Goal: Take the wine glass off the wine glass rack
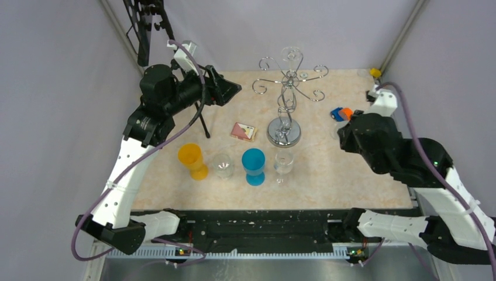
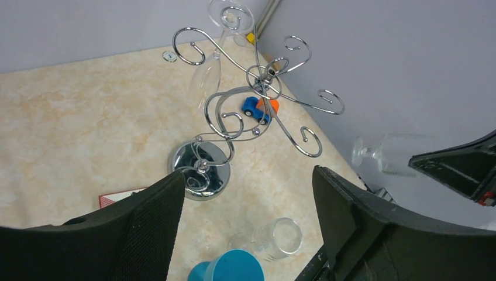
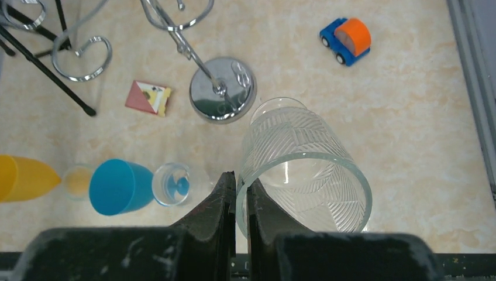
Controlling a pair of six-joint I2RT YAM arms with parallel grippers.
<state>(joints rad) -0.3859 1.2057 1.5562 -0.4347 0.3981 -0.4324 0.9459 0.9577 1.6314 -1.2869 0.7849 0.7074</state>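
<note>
The chrome wine glass rack (image 1: pixel 285 132) stands at the table's back centre, its round base (image 2: pixel 188 159) showing in the left wrist view. One clear wine glass (image 2: pixel 205 79) hangs upside down from a scroll arm. A second, patterned wine glass (image 3: pixel 304 170) is off the rack, to its right. My right gripper (image 3: pixel 241 181) is shut on that glass's rim, one finger inside and one outside. The left wrist view shows this glass (image 2: pixel 389 153) lying sideways in the air. My left gripper (image 2: pixel 247 175) hovers open and empty left of the rack, above the table.
In a row near the front stand a yellow cup (image 1: pixel 192 159), a short clear glass (image 1: pixel 222 165), a blue cup (image 1: pixel 254 165) and a small stemmed glass (image 1: pixel 283 164). A pink card (image 1: pixel 243 131), a toy truck (image 1: pixel 340 113) and a black tripod (image 1: pixel 203 122) are also there.
</note>
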